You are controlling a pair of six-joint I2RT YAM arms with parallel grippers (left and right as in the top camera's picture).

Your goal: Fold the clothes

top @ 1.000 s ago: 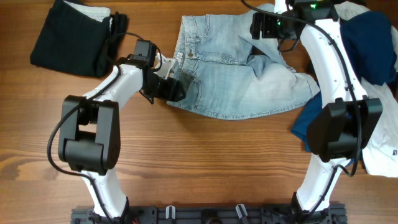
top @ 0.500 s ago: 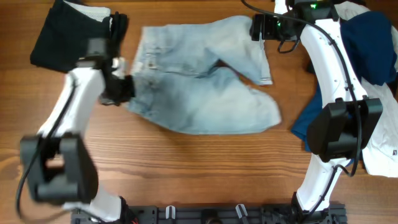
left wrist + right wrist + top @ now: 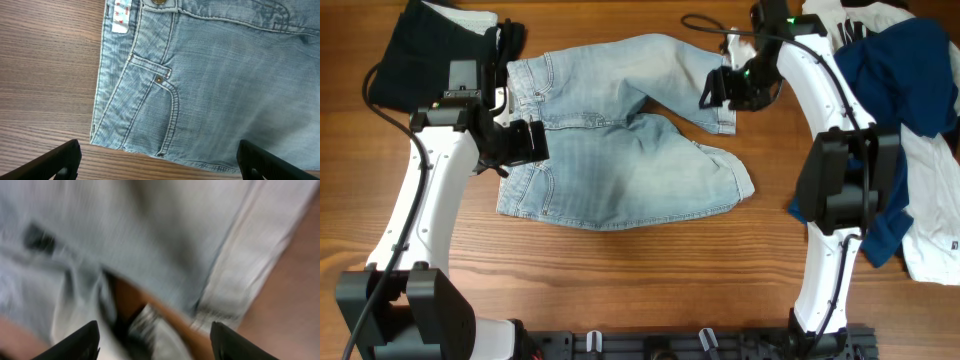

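Light jeans [image 3: 620, 170] spread flat, brown wooden table [image 3: 620, 290]

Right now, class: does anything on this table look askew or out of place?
The jeans lie crooked: the upper leg slants away from the lower one, whose hem is rumpled. Navy and white clothes sit heaped at the right edge.

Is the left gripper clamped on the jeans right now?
No, the left gripper is spread wide open, and the jeans lie flat on the table beneath it.
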